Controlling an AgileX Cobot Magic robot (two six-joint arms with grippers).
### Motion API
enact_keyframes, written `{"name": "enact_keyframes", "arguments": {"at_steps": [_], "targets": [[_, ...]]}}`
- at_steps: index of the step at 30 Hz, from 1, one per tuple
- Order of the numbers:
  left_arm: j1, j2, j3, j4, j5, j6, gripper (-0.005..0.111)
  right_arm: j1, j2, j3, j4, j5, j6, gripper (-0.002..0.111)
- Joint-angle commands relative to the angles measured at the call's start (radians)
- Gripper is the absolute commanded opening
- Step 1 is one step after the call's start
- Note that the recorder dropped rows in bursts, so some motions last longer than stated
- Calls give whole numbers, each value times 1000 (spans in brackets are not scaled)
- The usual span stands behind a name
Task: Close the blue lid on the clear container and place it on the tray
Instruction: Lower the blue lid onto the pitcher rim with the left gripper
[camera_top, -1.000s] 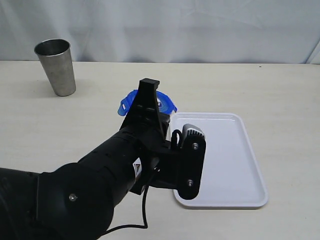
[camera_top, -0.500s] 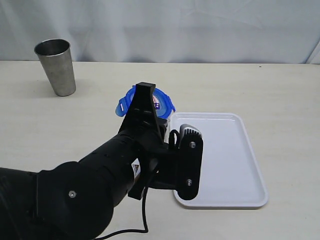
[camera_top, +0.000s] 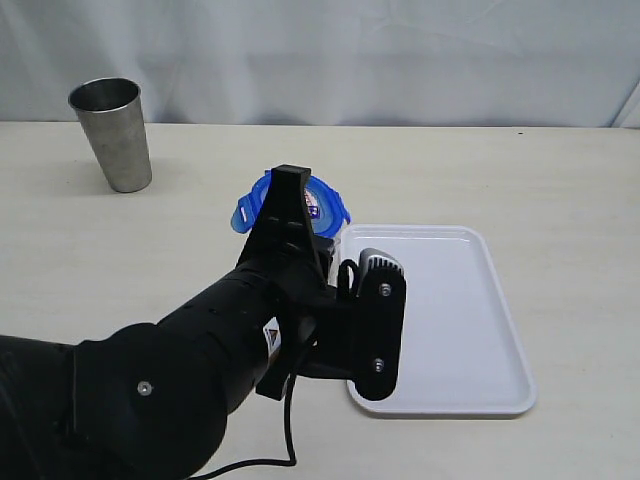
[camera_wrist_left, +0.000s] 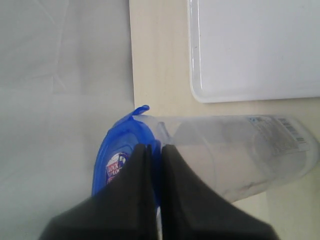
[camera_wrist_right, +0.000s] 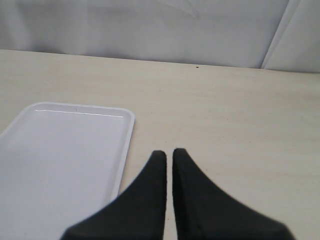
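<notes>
**Left pincer settling over the lid, container not on the tray yet**

Compared with a second ago, the left pincer (camera_top: 292, 180) is sitting slightly further left, and the blue lid (camera_top: 325, 205) is now lying more level on the clear container (camera_wrist_left: 235, 150); over the last half second nothing is moving. The pincer's jaws are drawn together with nothing clamped between them, the tips lying at the lid's edge (whether they are pressing on it I cannot tell).

The bulky left arm is blocking most of the container in the exterior view. The container is standing on the bench (camera_top: 560, 180) just beside the tray (camera_top: 500, 300), outside its rim. The right pincer (camera_wrist_right: 169, 152) is also closed and empty, hanging over bare bench beside the tray. Further back, a steel tumbler (camera_top: 113, 135) is standing well apart at the left.
</notes>
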Motion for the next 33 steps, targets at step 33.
{"name": "enact_keyframes", "arguments": {"at_steps": [33], "targets": [[0, -2, 3, -21, 10, -5, 0, -6, -5, 2, -1, 2, -1, 5]]}}
